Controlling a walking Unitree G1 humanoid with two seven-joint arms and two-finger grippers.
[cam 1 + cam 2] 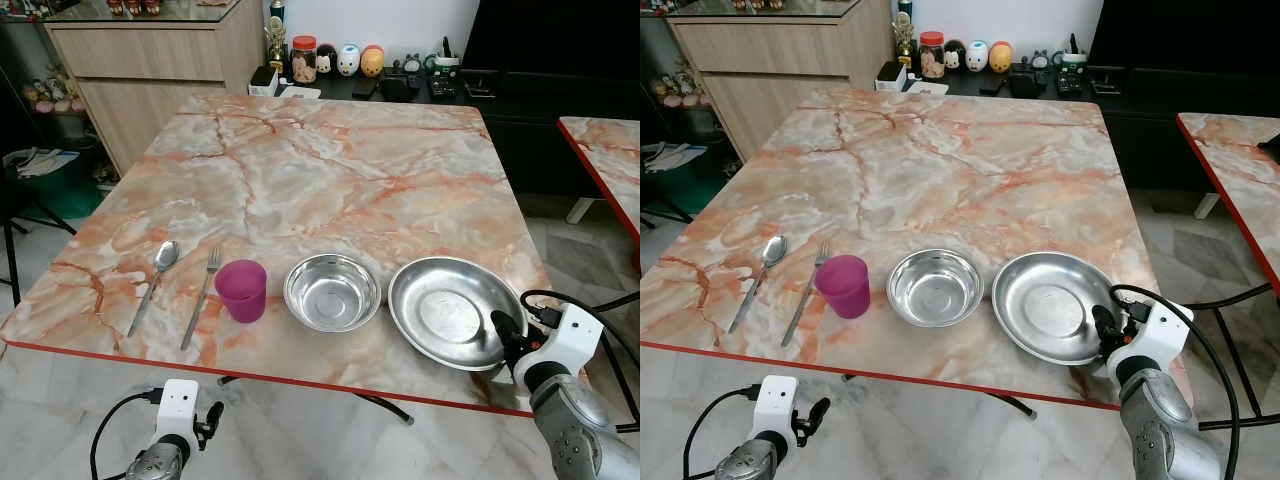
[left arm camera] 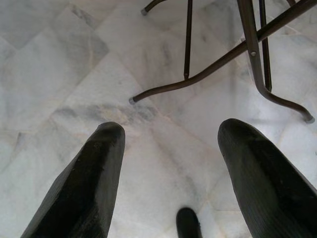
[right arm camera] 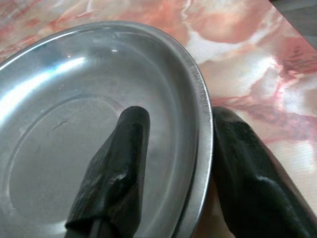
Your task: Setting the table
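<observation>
Right gripper (image 3: 173,163): fingers straddled the plate (image 1: 445,310) rim, pinching it.
Left gripper (image 2: 171,163): hung below table (image 1: 330,170), fingers apart.

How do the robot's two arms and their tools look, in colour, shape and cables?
Both arms are silver metal. A white box-shaped housing sits at each wrist, with a black cable looping out of it. The left tool and the right tool each have two long, matte black, tapering fingers.
</observation>
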